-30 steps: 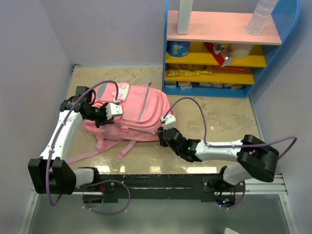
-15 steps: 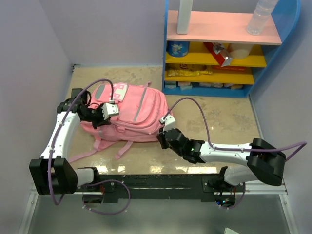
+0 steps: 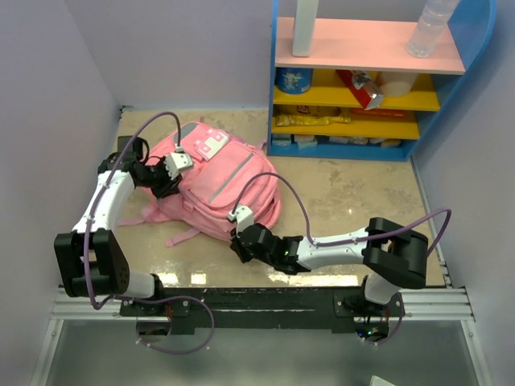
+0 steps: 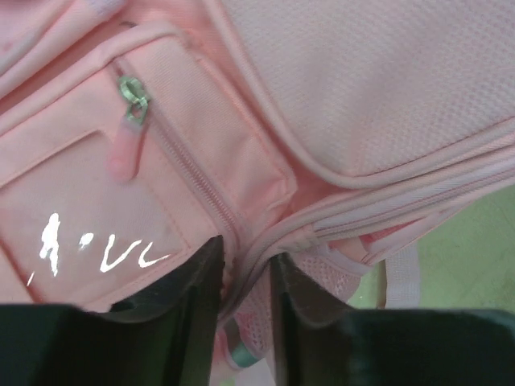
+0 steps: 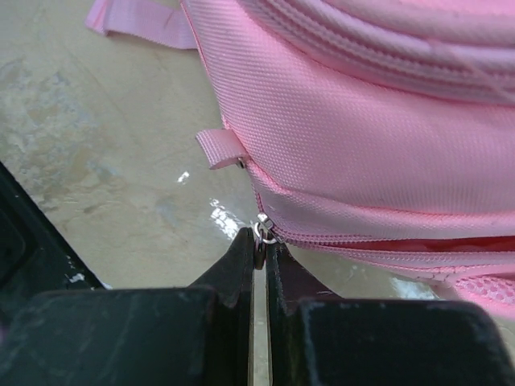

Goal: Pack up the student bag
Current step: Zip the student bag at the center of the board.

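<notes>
Right wrist: R gripper [image 5: 260,244] pinches zipper pull [image 5: 262,231] on student bag [image 5: 362,161].

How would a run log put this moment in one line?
task: pack student bag | left tool: straddling bag fabric, grip unclear | right tool: shut on zipper pull

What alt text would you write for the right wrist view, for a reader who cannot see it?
The right gripper is shut on the small metal zipper pull at the edge of the pink student bag. A short pink loop sticks out just above it; the glossy beige table lies to the left.
</notes>
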